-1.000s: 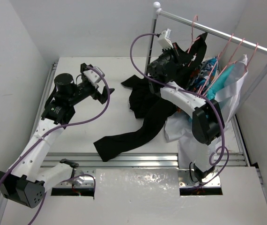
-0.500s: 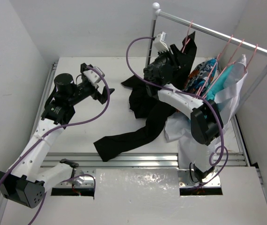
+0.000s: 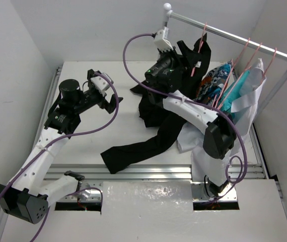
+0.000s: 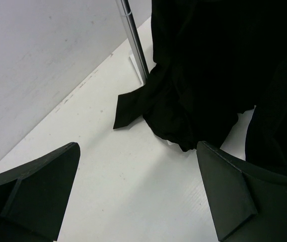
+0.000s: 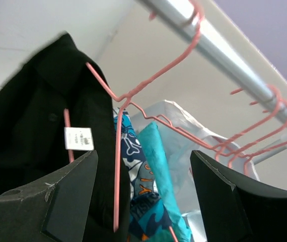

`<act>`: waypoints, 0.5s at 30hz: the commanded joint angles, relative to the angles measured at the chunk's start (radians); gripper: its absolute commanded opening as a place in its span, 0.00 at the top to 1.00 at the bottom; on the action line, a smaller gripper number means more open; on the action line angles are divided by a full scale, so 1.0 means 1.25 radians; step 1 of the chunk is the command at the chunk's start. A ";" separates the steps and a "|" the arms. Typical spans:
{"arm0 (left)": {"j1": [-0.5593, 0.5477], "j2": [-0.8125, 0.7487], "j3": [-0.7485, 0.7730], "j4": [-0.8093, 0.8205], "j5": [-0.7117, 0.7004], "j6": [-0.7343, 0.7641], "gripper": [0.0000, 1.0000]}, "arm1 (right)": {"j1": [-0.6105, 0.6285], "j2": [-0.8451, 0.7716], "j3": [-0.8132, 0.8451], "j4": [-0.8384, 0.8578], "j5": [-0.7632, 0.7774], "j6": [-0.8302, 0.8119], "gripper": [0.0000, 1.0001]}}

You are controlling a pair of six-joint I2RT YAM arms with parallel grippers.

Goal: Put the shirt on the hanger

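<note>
- Nearest to the arm bases, one long sleeve of the shirt [image 3: 156, 118] lies on the table [image 3: 83, 146], and the body of the cloth rises from there toward the rail.
- The left claw [image 4: 137, 146] hovers over the bare table with its fingers wide apart and nothing between them; the shirt is just beyond it, not touching.
- The right claw [image 5: 142, 154] is raised, its fingers also apart; the hanger [image 5: 117, 166] passes between them, unclamped.
- The shirt's collar sits on the hanger, which has a white label.
- Farthest, the hanger's hook is over the rail [image 3: 219, 31], beside other hung clothes [image 3: 234, 85].
</note>
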 commanded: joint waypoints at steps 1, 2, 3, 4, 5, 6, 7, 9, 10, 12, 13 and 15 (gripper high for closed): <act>0.003 -0.015 0.026 0.008 0.013 0.003 0.01 | 0.060 -0.005 0.080 0.306 -0.003 -0.071 0.25; 0.002 -0.013 0.026 0.007 0.014 0.002 0.01 | 0.071 -0.003 0.093 0.306 -0.006 -0.097 0.25; 0.003 -0.015 0.025 0.006 0.014 0.001 0.01 | 0.078 0.002 0.119 0.306 -0.001 -0.113 0.25; 0.003 -0.016 0.025 0.004 0.014 0.001 0.01 | 0.095 0.007 0.131 0.306 0.001 -0.130 0.24; 0.003 -0.016 0.025 0.006 0.015 -0.001 0.01 | 0.104 0.011 0.162 0.306 0.005 -0.175 0.24; 0.003 -0.016 0.025 0.006 0.014 -0.004 0.01 | 0.113 0.017 0.179 0.306 0.011 -0.204 0.24; 0.003 -0.017 0.026 0.007 0.010 -0.005 0.01 | 0.136 0.030 0.194 0.305 0.016 -0.231 0.24; 0.003 -0.018 0.028 0.009 0.003 -0.014 0.01 | 0.176 0.033 0.201 0.305 0.010 -0.290 0.25; 0.003 -0.019 0.032 0.012 -0.010 -0.016 0.01 | 0.189 0.034 0.201 0.298 0.004 -0.306 0.24; 0.003 -0.021 0.042 0.014 -0.037 -0.041 0.01 | 0.208 0.037 0.186 0.289 0.005 -0.362 0.24; 0.005 -0.021 0.048 0.009 -0.073 -0.050 0.01 | 0.233 0.033 0.164 0.302 -0.003 -0.388 0.21; 0.003 -0.017 0.070 -0.003 -0.110 -0.074 0.01 | 0.262 -0.006 0.026 0.300 -0.064 -0.384 0.12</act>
